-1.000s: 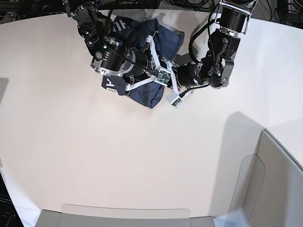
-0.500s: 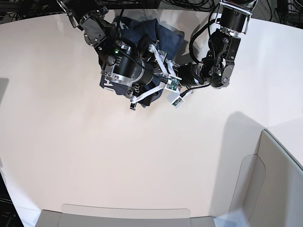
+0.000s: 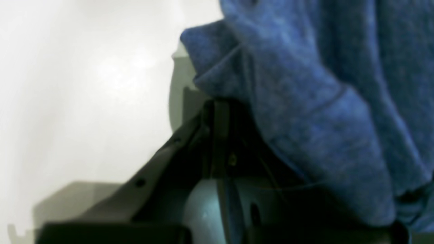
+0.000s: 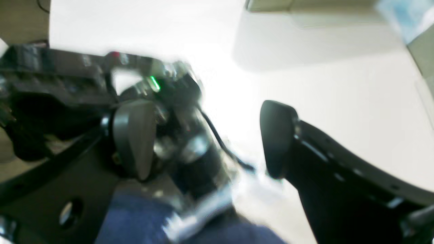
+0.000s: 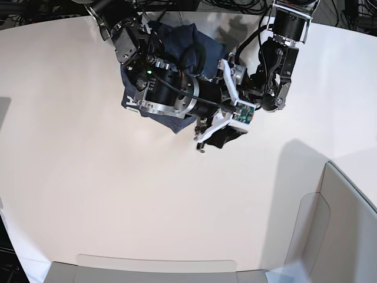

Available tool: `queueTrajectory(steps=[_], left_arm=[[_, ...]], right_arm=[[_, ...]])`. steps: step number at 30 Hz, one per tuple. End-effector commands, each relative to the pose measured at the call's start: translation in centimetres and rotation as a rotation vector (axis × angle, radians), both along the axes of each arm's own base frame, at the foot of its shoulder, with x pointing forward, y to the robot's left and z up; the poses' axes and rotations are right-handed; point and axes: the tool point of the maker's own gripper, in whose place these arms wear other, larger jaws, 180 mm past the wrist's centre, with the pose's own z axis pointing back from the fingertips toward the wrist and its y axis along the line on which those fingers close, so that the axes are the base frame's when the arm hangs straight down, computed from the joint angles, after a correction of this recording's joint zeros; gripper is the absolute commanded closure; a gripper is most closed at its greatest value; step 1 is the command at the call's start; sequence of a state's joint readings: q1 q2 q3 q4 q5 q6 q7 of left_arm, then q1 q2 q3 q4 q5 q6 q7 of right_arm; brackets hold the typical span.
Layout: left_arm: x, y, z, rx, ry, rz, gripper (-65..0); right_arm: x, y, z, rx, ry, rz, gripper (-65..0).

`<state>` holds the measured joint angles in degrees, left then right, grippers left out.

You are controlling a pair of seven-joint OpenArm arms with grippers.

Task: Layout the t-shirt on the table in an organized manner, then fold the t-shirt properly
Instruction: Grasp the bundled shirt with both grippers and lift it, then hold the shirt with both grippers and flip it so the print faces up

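The right claw (image 4: 203,142) is spread wide with nothing between its pads (image 4: 134,135); the left arm's wrist sits just beyond the gap, and the shirt (image 4: 142,220) lies bunched right under it. The left claw (image 3: 220,135) is pressed together, and shirt cloth drapes against its side, though whether it pinches a fold cannot be told. The chief risk is the two arms fouling each other, being so crowded; another is a blind grab catching several layers, leaving the shirt wadded on the table (image 5: 118,194) beyond.
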<state>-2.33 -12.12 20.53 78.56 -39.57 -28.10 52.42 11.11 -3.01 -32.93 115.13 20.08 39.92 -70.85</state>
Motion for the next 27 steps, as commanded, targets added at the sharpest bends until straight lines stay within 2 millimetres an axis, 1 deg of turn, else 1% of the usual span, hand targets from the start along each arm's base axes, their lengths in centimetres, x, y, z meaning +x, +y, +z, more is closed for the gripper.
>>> queueTrajectory(steps=[1, 3, 6, 8, 10, 12, 13, 14, 15, 17, 19, 20, 22, 24, 27], left_arm=[[-2.8, 2.8, -3.6, 0.22, 0.106, -0.064, 0.0], [-2.8, 2.7, -3.6, 0.219, 0.104, -0.065, 0.0], [-2.9, 2.7, -3.6, 0.22, 0.106, -0.066, 0.0], [-2.9, 2.7, -3.6, 0.218, 0.106, -0.066, 0.0], [-3.0, 2.7, -3.7, 0.218, 0.107, -0.066, 0.0], [-3.0, 2.7, -3.7, 0.219, 0.109, -0.066, 0.0], [-3.0, 2.7, -3.7, 0.219, 0.109, -0.066, 0.0], [-2.9, 2.8, -3.7, 0.22, 0.107, -0.064, 0.0], [-2.9, 2.8, -3.7, 0.222, 0.107, -0.064, 0.0], [-2.9, 2.8, -3.7, 0.222, 0.107, -0.064, 0.0], [-2.8, 2.8, -3.6, 0.222, 0.104, -0.066, 0.0], [-2.8, 2.7, -3.6, 0.22, 0.104, -0.066, 0.0], [-2.8, 2.7, -3.6, 0.22, 0.104, -0.066, 0.0], [-2.8, 2.7, -3.6, 0.22, 0.105, -0.065, 0.0], [-2.7, 2.8, -3.6, 0.223, 0.103, -0.065, 0.0]], right_arm=[[0.9, -0.1, 2.2, 0.055, -0.051, -0.017, -46.6], [2.1, -1.4, 2.4, 0.066, -0.048, -0.069, -46.6], [4.2, -4.6, 2.7, 0.107, -0.026, -0.17, -46.6], [5.9, -7.5, 3.1, 0.131, -0.025, -0.25, -46.6], [7.3, -10.7, 3.1, 0.127, -0.03, -0.332, -46.6], [8.5, -14.3, 2.9, 0.113, -0.036, -0.429, -46.6], [8.8, -15.7, 2.8, 0.104, -0.038, -0.463, -46.5], [8.9, -17.0, 2.5, 0.091, -0.038, -0.492, -46.5], [8.8, -18.6, 1.8, 0.06, -0.026, -0.527, -46.5], [8.2, -20.9, 0.1, -0.031, 0.012, -0.564, -46.4], [6.9, -22.9, -1.8, -0.138, 0.064, -0.566, -45.9], [6.0, -23.4, -2.7, -0.163, 0.095, -0.551, -44.3], [4.1, -23.9, -3.6, -0.175, 0.143, -0.493, -36.7], [2.6, -24.4, -3.7, -0.164, 0.189, -0.434, -25.5], [1.0, -25.9, -2.9, -0.132, 0.234, -0.381, -3.8]])
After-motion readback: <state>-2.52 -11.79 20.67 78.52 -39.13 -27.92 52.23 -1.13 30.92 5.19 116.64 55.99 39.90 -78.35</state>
